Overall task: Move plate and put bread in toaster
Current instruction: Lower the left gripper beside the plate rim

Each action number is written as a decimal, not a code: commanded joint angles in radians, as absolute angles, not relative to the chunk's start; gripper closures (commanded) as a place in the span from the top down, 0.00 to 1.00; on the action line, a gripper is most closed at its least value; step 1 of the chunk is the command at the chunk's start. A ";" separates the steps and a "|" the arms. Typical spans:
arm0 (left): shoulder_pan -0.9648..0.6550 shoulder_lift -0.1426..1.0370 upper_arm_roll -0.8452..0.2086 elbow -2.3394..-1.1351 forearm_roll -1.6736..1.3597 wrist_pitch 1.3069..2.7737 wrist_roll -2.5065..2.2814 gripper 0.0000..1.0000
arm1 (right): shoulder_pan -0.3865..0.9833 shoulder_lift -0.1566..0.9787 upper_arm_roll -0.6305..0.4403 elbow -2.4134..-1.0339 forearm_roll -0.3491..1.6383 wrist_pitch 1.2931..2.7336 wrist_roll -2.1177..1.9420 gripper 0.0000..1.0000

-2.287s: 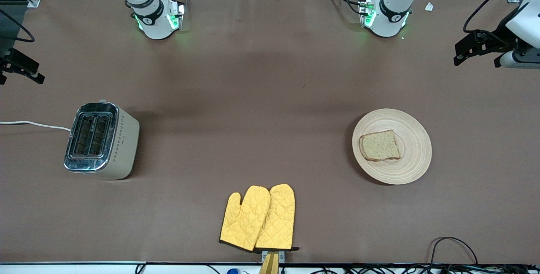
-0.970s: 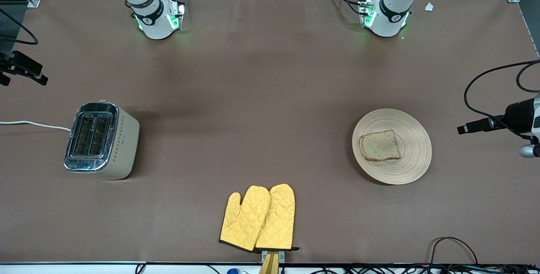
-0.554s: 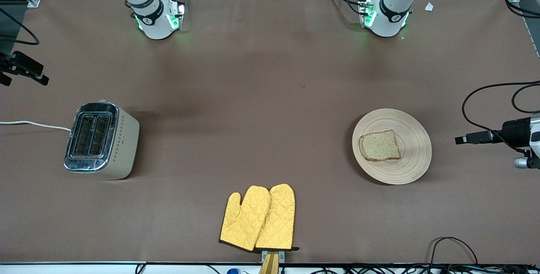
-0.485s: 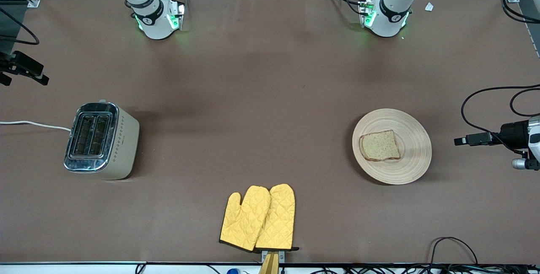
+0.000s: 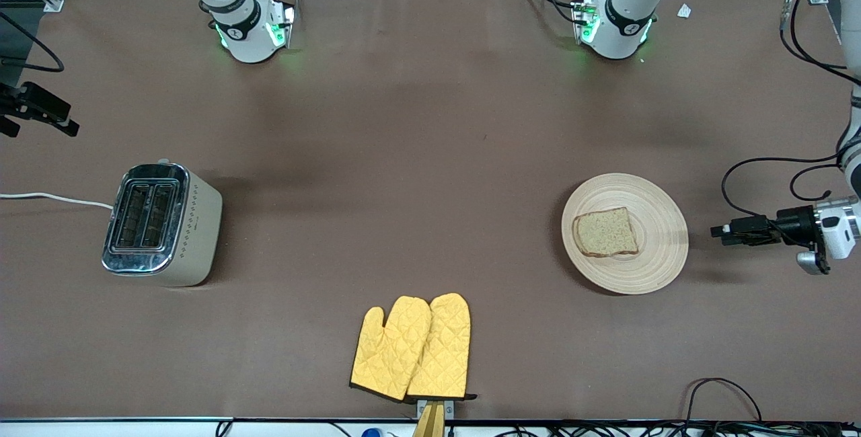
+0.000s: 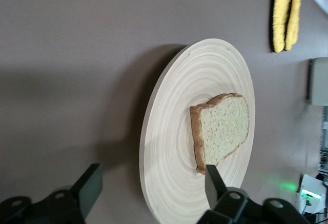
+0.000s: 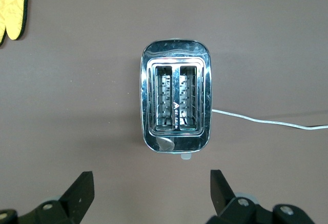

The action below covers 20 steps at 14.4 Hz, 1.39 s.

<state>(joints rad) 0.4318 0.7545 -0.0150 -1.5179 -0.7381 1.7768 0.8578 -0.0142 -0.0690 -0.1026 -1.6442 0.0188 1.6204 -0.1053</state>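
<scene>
The plate (image 5: 656, 259) lies toward the left arm's end of the table with the bread (image 5: 605, 232) flat on it. My left gripper (image 5: 720, 232) is open and empty. It is low beside the plate's rim, at the plate's edge toward the left arm's end, a short gap away. In the left wrist view the plate (image 6: 174, 147) and the bread (image 6: 223, 131) lie ahead of my left gripper (image 6: 151, 183). The toaster (image 5: 161, 224) stands toward the right arm's end with both slots empty. My right gripper (image 5: 64, 128) waits open, high over the table's end, off to the side of the toaster (image 7: 176, 102).
A pair of yellow oven mitts (image 5: 412, 347) lies near the table's front edge, midway between the plate and the toaster. The toaster's white cord (image 5: 54, 197) runs off the right arm's end of the table. Loose cables hang by the left gripper.
My left gripper has come down from higher up at the table's end, turned to slant down and moved in toward the plate's rim. The plate, the bread, the toaster and the right gripper have stayed put.
</scene>
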 commanded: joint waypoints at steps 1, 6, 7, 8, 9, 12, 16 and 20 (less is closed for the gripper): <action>0.425 0.791 -0.020 -1.496 -0.772 1.773 0.894 0.76 | -0.025 -0.107 -0.095 -1.687 0.017 1.641 -0.115 1.00; 0.420 0.837 -0.026 -1.497 -0.770 1.763 0.939 0.54 | -0.025 -0.107 -0.095 -1.694 0.017 1.643 -0.115 1.00; 0.419 0.847 -0.026 -1.497 -0.770 1.763 0.949 0.50 | -0.025 -0.107 -0.095 -1.694 0.017 1.643 -0.115 1.00; 0.416 0.851 -0.028 -1.497 -0.770 1.761 0.950 0.45 | -0.025 -0.107 -0.095 -1.695 0.017 1.646 -0.115 1.00; 0.414 0.854 -0.028 -1.497 -0.770 1.761 0.950 0.40 | -0.025 -0.107 -0.095 -1.695 0.017 1.646 -0.115 1.00; 0.410 0.865 -0.028 -1.497 -0.769 1.737 0.950 0.22 | -0.025 -0.107 -0.095 -1.695 0.017 1.646 -0.115 1.00; 0.410 0.867 -0.055 -1.496 -0.764 1.735 0.980 0.00 | -0.028 -0.107 -0.095 -1.695 0.017 1.644 -0.115 1.00; 0.429 0.844 -0.138 -1.485 -0.772 1.704 0.925 0.00 | -0.032 -0.106 -0.095 -1.695 0.017 1.643 -0.115 1.00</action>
